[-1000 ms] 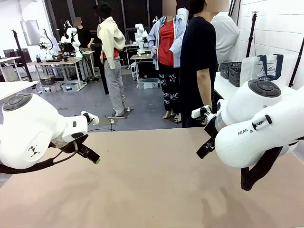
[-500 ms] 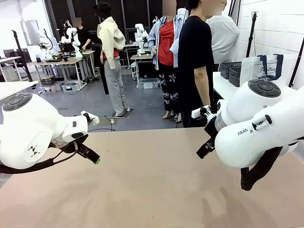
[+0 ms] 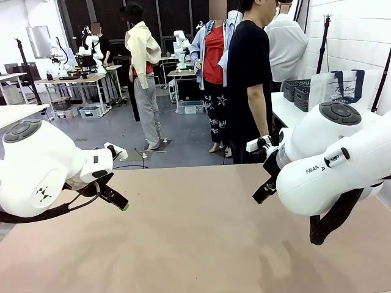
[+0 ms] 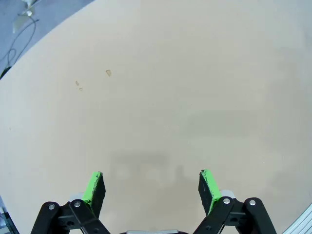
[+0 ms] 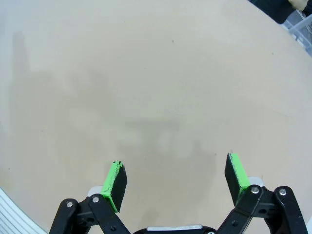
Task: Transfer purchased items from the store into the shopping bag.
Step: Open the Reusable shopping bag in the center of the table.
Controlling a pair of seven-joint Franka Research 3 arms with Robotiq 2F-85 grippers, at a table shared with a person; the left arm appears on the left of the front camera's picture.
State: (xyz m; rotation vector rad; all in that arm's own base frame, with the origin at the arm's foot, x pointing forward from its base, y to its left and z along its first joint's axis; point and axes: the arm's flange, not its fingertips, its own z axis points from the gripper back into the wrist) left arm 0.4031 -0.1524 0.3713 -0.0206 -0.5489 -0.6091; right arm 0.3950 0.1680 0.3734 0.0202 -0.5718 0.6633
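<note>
The shopping bag [image 3: 339, 90], translucent white with navy handles, stands on a side table at the back right, behind my right arm. Beside it sits a dark grey mesh basket, the store [image 3: 297, 90]. My left gripper [image 3: 118, 200] hangs over the left part of the tan table [image 3: 183, 244]. In the left wrist view the left gripper [image 4: 152, 187] is open with bare tabletop between its green pads [image 4: 95, 187]. My right gripper [image 3: 263, 191] hovers over the right part of the table. It [image 5: 178, 183] is open too, holding nothing.
A person in a black T-shirt [image 3: 249, 79] stands at the table's far edge, near the middle right. Other people stand farther back on the grey floor. The table's far edge [image 3: 183, 168] runs across the middle of the front view.
The person in black has shifted slightly at the far edge. Both arms and grippers stay where they were.
</note>
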